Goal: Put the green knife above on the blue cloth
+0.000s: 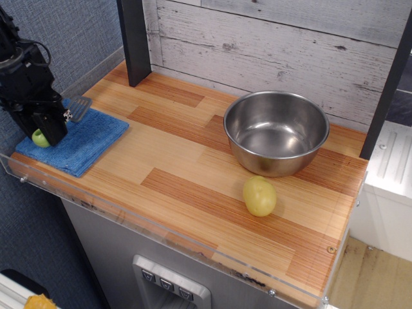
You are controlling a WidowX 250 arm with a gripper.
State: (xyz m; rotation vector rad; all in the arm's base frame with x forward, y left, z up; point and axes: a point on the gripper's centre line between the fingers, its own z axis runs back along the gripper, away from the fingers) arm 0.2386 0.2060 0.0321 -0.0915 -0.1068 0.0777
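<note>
Clamped in the black gripper (50,129) at 9 o'clock: green knife (42,137), lime handle low, grey slotted head (78,108) poking out toward 1 o'clock, over the blue cloth (80,141). Well apart at 3 o'clock: steel bowl (276,132), yellow potato-like lump (259,196) just below it. Bare wooden counter (187,174) between. Dark post (133,38) at 12. Clear lip (129,212) along the front edge.

- The black arm enters from the upper left edge, wrist pointing downward.
- The claw (51,125) sits low at the far left, its jaws clamped on the green knife (42,137).
</note>
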